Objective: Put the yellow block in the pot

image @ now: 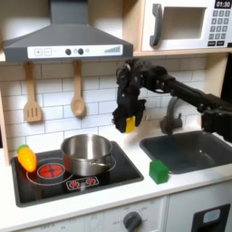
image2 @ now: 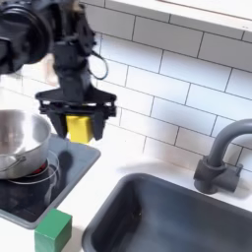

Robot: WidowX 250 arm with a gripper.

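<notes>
yellow is the colour of the small block with the rounded top [image2: 79,126], and it is up in the air, pinched between the two black fingers [image2: 49,99] of the gripper [image2: 77,110]. the black robot arm [image: 177,91] reaches in from the first exterior view's right, and its gripper points down, well above the white bench [image: 109,201]. in the first exterior view the yellow block [image: 130,122] is a small bright spot at the bottom of the gripper [image: 128,120], in front of the white tile wall [image: 95,82].

the round shiny steel pot [image: 88,154] sits on the black toy stove top [image: 63,177], lower down and to the first exterior view's left of the block. in the second exterior view the pot [image2: 22,143] is at the left edge, and the block hangs just to the right of it, higher than its rim.

a green cube [image: 159,170] rests on the bench near the front, between the stove top and the grey sink [image: 195,149]. an orange-yellow toy vegetable with a green tip [image: 26,159] lies on the far left of the stove top in the first exterior view. a wooden slotted spatula and a wooden spoon hang on the wall.
</notes>
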